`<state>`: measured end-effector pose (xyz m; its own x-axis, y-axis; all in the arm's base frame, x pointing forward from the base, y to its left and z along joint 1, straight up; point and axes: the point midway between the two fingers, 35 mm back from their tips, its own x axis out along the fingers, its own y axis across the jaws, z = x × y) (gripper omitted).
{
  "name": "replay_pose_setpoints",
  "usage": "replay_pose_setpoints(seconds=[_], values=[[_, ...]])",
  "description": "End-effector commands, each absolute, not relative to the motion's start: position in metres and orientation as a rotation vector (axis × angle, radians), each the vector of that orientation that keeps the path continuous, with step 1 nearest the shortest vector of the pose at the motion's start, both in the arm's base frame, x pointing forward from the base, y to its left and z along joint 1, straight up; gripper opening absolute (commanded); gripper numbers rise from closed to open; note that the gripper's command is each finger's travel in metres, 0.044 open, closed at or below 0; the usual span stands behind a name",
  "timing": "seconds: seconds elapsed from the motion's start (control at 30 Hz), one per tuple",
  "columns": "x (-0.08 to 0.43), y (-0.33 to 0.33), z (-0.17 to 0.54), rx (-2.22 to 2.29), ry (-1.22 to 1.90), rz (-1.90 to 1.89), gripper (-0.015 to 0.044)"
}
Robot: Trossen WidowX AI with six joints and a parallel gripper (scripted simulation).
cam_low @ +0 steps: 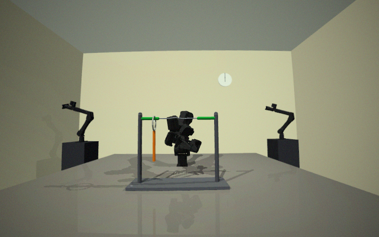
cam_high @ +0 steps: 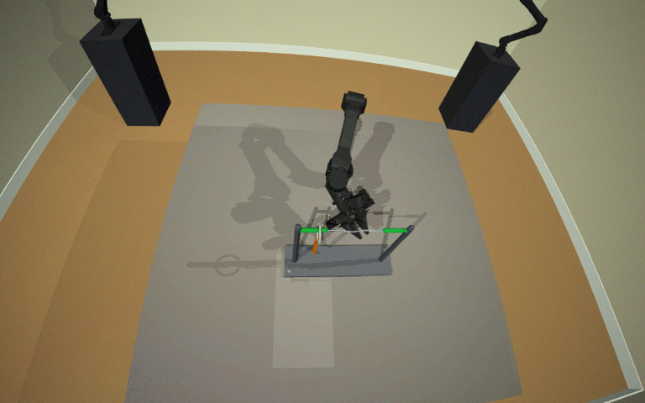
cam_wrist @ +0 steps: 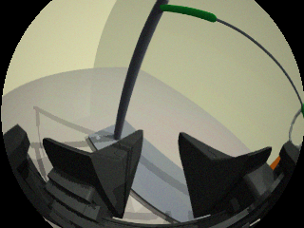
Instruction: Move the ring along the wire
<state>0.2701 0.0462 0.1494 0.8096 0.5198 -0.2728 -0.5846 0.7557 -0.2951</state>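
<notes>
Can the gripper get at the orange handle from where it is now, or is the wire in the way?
Probably yes. The orange handle hangs straight down from the ring, well below the wire, with open space around it. The gripper, part open and holding nothing, sits low, just beside it.

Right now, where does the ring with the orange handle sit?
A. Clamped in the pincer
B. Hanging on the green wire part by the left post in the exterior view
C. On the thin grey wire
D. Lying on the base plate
B: the ring hangs on the green part with the orange handle dangling free, and the pincer holds nothing.
</notes>
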Motion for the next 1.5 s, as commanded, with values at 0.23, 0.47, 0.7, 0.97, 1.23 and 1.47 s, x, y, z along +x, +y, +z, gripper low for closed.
replay_pose_setpoints(seconds=[0.23, 0.47, 0.7, 0.97, 1.23, 1.47], values=[[0.258, -0.028, 0.121, -0.195, 0.229, 0.349, 0.016], [0.239, -0.064, 0.107, -0.097, 0.236, 0.206, 0.016], [0.215, -0.094, 0.095, -0.001, 0.228, 0.061, 0.016], [0.211, -0.099, 0.093, 0.019, 0.224, 0.03, 0.016], [0.242, -0.102, 0.117, -0.007, 0.199, 0.026, 0.016], [0.263, -0.099, 0.134, -0.012, 0.164, 0.024, 0.016]])
